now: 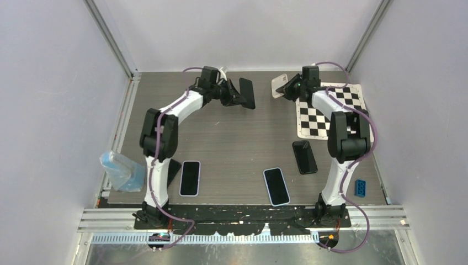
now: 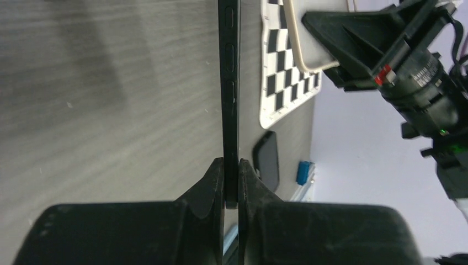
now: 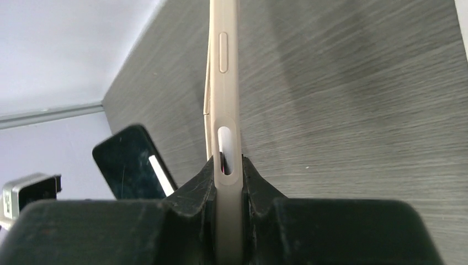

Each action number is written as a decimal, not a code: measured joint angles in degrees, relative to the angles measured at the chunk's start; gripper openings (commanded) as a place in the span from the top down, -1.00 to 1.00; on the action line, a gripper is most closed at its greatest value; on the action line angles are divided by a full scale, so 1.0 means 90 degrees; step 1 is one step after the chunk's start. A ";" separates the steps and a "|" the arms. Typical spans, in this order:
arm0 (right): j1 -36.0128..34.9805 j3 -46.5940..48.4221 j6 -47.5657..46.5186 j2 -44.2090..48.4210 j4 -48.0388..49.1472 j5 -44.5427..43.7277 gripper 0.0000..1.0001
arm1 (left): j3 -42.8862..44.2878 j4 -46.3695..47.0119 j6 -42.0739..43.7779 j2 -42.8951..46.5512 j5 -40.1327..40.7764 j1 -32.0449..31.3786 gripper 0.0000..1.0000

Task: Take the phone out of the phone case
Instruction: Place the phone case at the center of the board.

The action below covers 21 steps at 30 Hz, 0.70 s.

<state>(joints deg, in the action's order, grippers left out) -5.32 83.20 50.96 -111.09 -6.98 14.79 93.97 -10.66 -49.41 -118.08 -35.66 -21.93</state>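
- The phone (image 2: 229, 99) shows only its thin edge in the left wrist view. Both faces are hidden, and its lower end is lost between the left gripper (image 2: 230, 165) fingers.
- The phone case (image 3: 223, 83) is cut off by the right wrist picture's top edge.
- The right arm (image 1: 346, 135) covers part of the checkerboard (image 1: 314, 118).

Glossy black phone (image 1: 246, 93); matt beige case (image 3: 225, 83) (rubbery); woodgrain table (image 1: 232, 138).

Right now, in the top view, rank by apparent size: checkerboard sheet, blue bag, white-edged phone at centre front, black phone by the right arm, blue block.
1. Checkerboard sheet, though the right arm covers part.
2. Blue bag.
3. White-edged phone and black phone: look alike, no ranking.
4. Blue block.
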 measured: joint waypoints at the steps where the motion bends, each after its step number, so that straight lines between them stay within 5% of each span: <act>1: 0.0010 0.0032 0.0002 -0.0192 0.0005 0.0092 0.78 | 0.0260 -0.0024 0.0029 -0.0323 0.0010 -0.0051 1.00; 17: 0.0138 -0.0236 -0.0245 -0.1328 0.1112 0.0874 0.65 | 0.2613 0.0724 -0.0845 -0.3361 -0.0585 -0.0287 1.00; 21: 0.0262 -0.0231 -0.0374 -0.1479 0.1064 0.0925 0.33 | 0.2798 0.0918 -0.1103 -0.3594 -0.0765 -0.0287 0.85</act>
<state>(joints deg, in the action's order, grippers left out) -2.96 81.12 47.59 -124.40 2.59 23.11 119.15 -2.39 -59.33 -150.43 -42.54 -24.51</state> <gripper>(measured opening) 0.210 0.067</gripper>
